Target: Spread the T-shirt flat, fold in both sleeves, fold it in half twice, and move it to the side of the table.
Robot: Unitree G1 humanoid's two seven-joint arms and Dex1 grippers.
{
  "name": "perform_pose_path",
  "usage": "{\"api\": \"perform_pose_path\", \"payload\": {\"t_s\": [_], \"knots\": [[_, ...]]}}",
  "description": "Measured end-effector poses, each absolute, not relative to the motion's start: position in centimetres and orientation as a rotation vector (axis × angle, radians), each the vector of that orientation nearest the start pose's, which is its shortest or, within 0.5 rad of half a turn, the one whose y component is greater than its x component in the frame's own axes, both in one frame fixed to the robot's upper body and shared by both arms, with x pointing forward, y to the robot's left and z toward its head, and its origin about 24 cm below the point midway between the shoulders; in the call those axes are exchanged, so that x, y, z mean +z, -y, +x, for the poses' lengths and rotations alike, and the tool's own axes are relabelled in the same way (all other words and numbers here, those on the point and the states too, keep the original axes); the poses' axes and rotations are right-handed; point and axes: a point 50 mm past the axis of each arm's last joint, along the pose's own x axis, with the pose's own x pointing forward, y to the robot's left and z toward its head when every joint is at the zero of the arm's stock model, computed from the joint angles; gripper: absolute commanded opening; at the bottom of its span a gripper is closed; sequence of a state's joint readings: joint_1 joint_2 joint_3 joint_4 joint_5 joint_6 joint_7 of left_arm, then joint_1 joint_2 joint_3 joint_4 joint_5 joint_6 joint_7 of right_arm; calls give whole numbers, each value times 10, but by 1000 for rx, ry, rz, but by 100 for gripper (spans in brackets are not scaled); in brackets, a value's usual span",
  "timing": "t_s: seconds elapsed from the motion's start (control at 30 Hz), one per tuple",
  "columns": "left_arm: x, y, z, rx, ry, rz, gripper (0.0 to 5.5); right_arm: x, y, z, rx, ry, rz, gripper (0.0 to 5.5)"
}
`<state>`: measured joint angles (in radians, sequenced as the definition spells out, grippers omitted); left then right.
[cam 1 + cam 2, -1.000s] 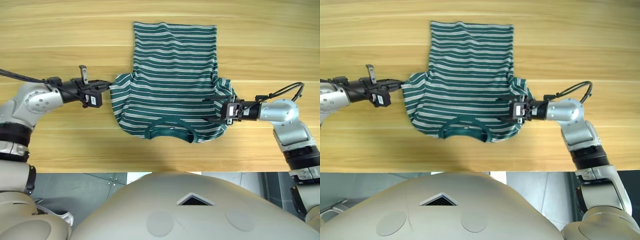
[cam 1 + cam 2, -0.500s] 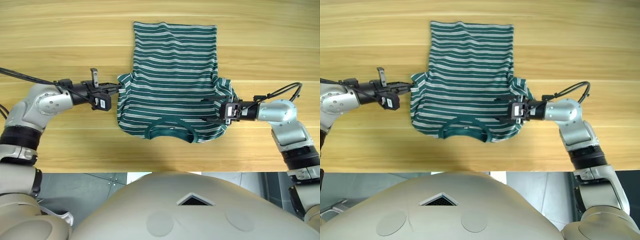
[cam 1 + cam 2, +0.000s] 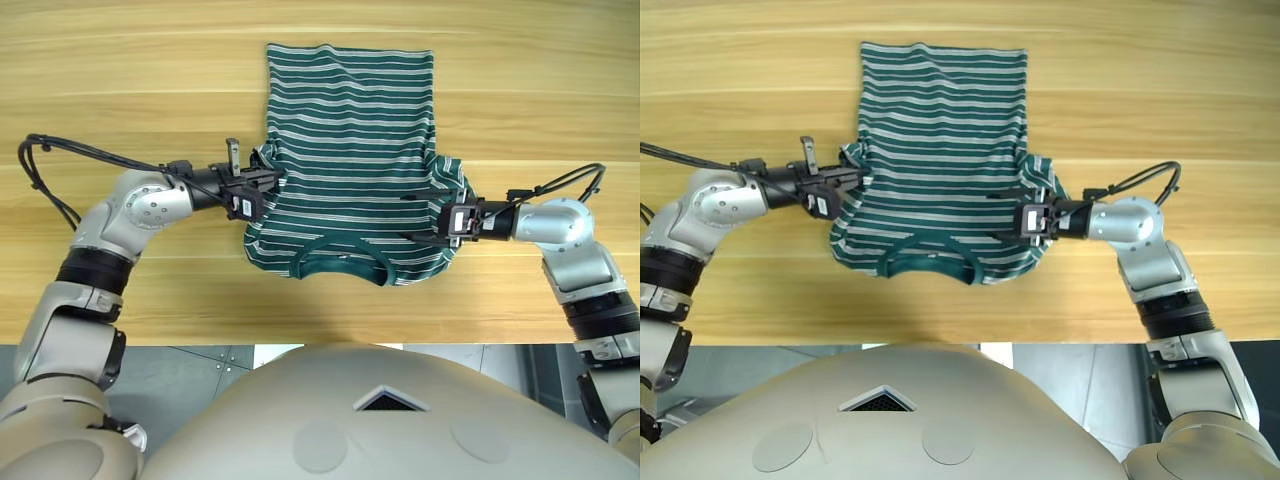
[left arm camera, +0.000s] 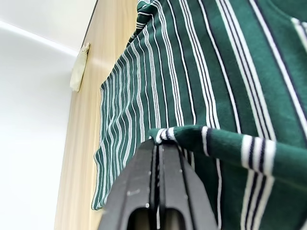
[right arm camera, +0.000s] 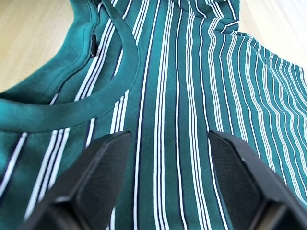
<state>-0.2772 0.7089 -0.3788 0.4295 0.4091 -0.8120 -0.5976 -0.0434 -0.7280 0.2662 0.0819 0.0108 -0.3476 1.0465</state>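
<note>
Green-striped T-shirt (image 3: 345, 130): lies on the wooden bench (image 3: 120, 80), collar nearest the robot.
Left fingers (image 4: 141, 191): clenched on its lifted sleeve edge.
Right fingers (image 5: 98, 179): spread apart, over fabric beside the collar.

Nothing legible; the white label (image 3: 462, 220) on the right end effector (image 3: 406, 218) is unreadable.

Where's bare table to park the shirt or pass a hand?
Bare table flanks the shirt on both sides, on the far half past the arms. A thin strip lies between shirt and near edge. Crowded mid-table: left tool shut on the shirt's edge, right tool open over it.
</note>
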Motion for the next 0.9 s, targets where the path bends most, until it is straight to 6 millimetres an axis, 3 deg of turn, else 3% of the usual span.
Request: {"api": "perform_pose_path", "payload": {"t_s": [0.6, 0.9], "knots": [[17, -151, 247, -1269, 174, 1089, 4, 44, 193, 216, 1343, -178, -742, 297], [8, -146, 246, -1283, 138, 1099, 4, 45, 192, 215, 1346, -172, -742, 297]]}}
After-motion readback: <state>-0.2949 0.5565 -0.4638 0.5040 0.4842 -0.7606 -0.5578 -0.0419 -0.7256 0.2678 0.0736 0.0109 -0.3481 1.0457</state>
